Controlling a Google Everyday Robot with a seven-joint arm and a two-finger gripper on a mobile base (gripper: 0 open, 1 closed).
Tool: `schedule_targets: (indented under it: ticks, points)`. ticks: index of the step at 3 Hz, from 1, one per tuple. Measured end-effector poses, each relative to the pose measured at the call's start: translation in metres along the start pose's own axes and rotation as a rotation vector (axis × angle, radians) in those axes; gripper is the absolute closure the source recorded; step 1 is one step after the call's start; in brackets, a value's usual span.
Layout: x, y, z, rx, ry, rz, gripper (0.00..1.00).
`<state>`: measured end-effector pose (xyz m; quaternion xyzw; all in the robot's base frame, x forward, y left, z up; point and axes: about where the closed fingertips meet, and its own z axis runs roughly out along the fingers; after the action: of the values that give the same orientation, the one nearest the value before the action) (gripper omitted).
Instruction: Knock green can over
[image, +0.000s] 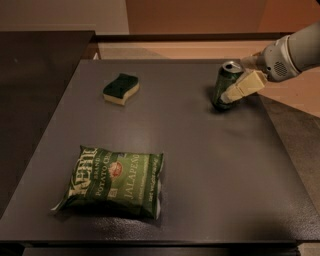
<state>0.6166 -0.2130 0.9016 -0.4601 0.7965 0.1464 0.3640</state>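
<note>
The green can (224, 82), dark green with a silver top rim, stands upright near the far right of the dark table (200, 165). My gripper (236, 91) reaches in from the right edge on a white and grey arm (292, 52). Its cream-coloured end lies across the can's right side, at or very close to the can's wall. The can's lower right part is hidden behind it.
A green-and-cream sponge (121, 88) lies at the far left-centre of the table. A flat green jalapeño chip bag (112, 181) lies at the near left. The table's right edge runs just right of the can, with tan floor (300, 95) beyond.
</note>
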Motion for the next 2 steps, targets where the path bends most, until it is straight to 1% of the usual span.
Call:
schedule_targets:
  ticks: [2]
  points:
    - [-0.0035, -0.0044, 0.0055, -0.008, -0.051, 0.005, 0.64]
